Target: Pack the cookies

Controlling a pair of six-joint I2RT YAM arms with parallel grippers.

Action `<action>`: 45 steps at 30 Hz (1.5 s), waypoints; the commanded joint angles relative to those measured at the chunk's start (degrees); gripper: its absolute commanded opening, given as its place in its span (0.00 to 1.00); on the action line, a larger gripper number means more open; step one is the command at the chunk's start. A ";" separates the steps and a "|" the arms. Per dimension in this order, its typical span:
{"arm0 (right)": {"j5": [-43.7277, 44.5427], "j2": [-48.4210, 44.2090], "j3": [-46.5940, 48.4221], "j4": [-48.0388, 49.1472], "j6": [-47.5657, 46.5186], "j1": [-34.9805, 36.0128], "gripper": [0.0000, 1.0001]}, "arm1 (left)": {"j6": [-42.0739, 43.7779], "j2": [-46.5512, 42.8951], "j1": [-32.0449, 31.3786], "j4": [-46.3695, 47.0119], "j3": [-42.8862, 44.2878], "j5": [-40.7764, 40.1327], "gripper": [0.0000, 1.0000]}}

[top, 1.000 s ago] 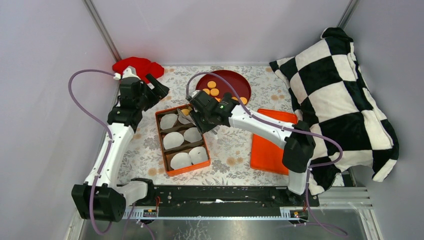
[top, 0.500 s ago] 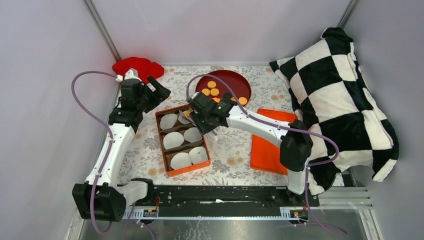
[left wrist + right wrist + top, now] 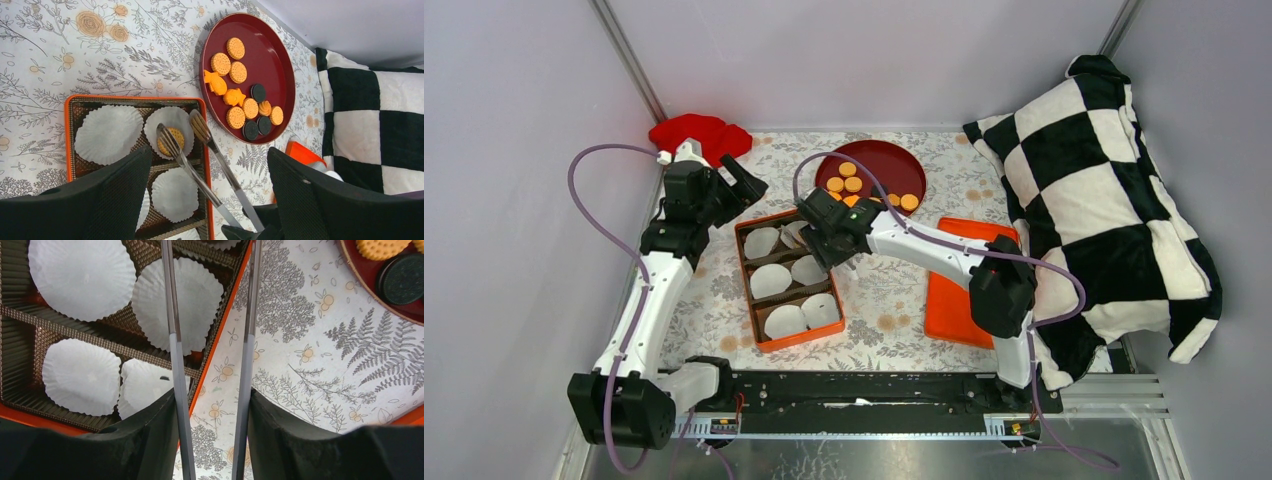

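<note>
Cookies [image 3: 237,72] on plate [image 3: 272,55]; tongs [image 3: 171,315] over box [image 3: 132,97]; pillow [image 3: 1114,190], lid [image 3: 949,300], cloth [image 3: 699,132] nearby

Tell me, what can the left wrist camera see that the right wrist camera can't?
Only the left wrist view shows the whole red plate of cookies, the checkered pillow, and one orange cookie lying in a paper cup beneath one tip of the tongs. Only the right wrist view shows the right gripper up close, holding the tongs' arms, and the box's nearest two cups whole. Both show the tongs, the orange box, white cups and the flowery tablecloth.
</note>
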 commanded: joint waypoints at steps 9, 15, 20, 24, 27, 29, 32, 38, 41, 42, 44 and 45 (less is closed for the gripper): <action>10.91 -7.72 2.36 1.16 -0.12 -0.26 0.53 | 1.67 -2.01 0.30 3.46 -1.06 2.95 0.90; 14.82 -8.70 -0.76 0.16 1.01 -4.61 0.53 | 1.25 -1.08 0.30 4.55 -1.11 4.45 0.90; 11.76 -7.93 -4.27 3.00 0.46 -10.94 0.53 | 1.25 -0.73 0.30 4.49 -1.10 4.68 0.90; 9.47 -4.84 -3.30 4.29 -0.64 -14.26 0.53 | 1.09 -0.58 0.30 4.85 -1.35 4.75 0.90; 8.05 -1.60 -1.37 4.93 -0.89 -15.39 0.53 | 1.03 -0.40 0.30 5.00 -1.51 4.76 0.90; 7.50 0.32 -0.16 5.18 -0.82 -15.77 0.53 | 1.25 -0.42 0.30 4.71 -1.46 4.55 0.90; 6.32 2.73 1.58 5.27 -0.73 -16.07 0.53 | 1.75 -0.56 0.30 4.33 -1.37 3.94 0.90; 6.12 5.66 2.96 4.91 -0.57 -16.56 0.53 | 1.94 -0.48 0.30 4.49 -1.77 3.67 0.90; 6.12 7.07 3.75 4.71 -0.35 -17.25 0.54 | 1.61 -0.06 0.30 5.05 -2.28 4.08 0.90; 5.83 7.62 4.39 4.37 -0.19 -17.71 0.54 | 1.54 0.08 0.30 5.20 -2.40 4.27 0.90; 5.06 8.93 5.92 3.50 0.32 -18.53 0.53 | 1.40 0.29 0.30 5.36 -2.59 4.56 0.90; 4.57 9.58 6.71 3.06 0.53 -19.07 0.53 | 1.36 0.31 0.30 5.44 -2.67 4.60 0.90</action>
